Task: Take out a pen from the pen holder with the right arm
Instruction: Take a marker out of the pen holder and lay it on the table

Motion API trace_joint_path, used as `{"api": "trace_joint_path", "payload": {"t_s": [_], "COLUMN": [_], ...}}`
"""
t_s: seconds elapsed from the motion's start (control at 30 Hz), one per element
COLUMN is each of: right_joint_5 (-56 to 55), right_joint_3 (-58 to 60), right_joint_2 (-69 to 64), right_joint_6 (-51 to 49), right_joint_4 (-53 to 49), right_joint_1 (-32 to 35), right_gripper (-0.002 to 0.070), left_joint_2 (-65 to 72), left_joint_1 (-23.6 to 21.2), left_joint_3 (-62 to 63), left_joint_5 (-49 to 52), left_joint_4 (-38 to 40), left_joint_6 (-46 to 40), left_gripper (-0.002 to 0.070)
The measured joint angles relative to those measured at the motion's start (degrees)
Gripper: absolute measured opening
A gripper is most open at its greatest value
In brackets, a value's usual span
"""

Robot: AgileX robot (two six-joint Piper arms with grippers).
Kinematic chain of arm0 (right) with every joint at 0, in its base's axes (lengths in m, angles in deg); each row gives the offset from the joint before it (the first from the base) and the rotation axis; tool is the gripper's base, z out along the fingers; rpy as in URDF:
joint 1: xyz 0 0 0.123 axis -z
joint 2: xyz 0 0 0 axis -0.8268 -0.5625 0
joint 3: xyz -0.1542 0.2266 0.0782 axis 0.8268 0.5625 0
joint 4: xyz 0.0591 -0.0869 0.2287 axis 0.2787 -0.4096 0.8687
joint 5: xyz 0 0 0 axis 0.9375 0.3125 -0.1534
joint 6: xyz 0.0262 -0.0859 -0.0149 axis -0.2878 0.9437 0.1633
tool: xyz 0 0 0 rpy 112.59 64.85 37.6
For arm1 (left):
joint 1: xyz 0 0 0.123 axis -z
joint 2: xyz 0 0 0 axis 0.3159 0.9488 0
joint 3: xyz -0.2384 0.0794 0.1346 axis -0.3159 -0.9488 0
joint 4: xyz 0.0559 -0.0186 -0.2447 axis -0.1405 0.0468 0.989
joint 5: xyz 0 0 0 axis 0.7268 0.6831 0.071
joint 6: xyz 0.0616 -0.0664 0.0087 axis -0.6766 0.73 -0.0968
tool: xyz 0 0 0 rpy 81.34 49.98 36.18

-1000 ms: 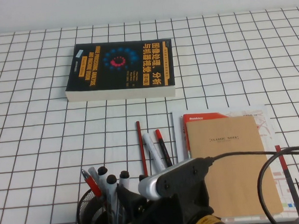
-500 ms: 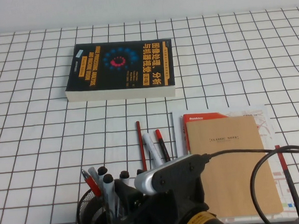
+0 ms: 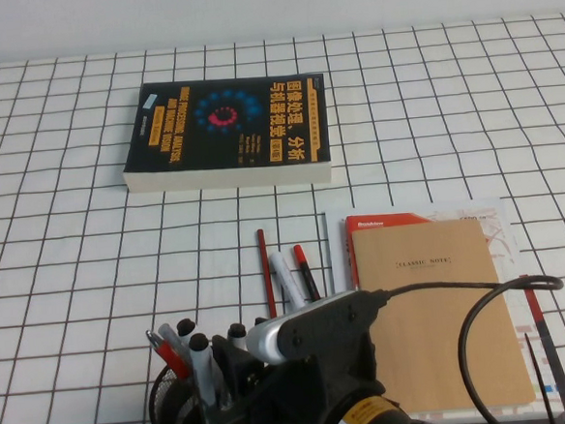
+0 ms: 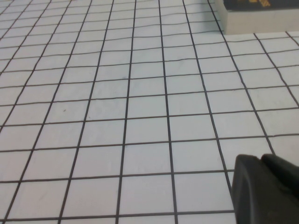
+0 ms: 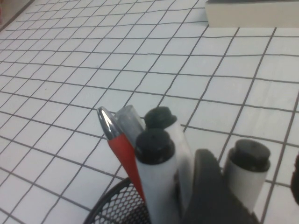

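Right claw [image 5: 251, 179]: bottom of the high view, jaws wide, straddling a marker [image 5: 246, 161], nothing gripped yet.
Handling: that marker looks light, stiff and smooth-barrelled; I'd pinch just under the cap and lift straight up.
Pen holder [image 3: 168, 406]: lower left, mesh; five pens counted: three black-capped, one red, one grey.
Loose pens [image 3: 287, 275]: three, centre.
Left claw [image 4: 264, 191]: outside the high view, over checked cloth [image 4: 140, 116]; opening, can't tell.

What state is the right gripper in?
Open: the right gripper has its fingers either side of a marker in the holder. The left gripper hangs over the cloth.
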Motion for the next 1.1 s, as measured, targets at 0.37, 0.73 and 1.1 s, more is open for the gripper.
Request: {"api": "trace_joint_path", "payload": {"t_s": [0.37,0.73,1.1], "right_joint_5": [0.0,-0.26,0.35], "right_joint_3": [-0.18,-0.27,-0.27], "right_joint_2": [0.0,0.0,3.14], "right_joint_6": [0.0,-0.1,5.39], "right_joint_4": [-0.66,-1.07,-1.15], "right_joint_1": [0.0,0.0,0.0], "right_gripper": [0.021,0.0139,0.0135], "left_joint_2": [0.0,0.0,0.0], "left_joint_1": [0.0,0.0,0.0], "left_joint_3": [0.0,0.0,0.0], "left_joint_5": [0.0,0.0,0.0], "left_joint_4": [0.0,0.0,0.0], "left_joint_6": [0.0,0.0,0.0], "left_gripper": [-0.0004,-0.0004,-0.0004]}}
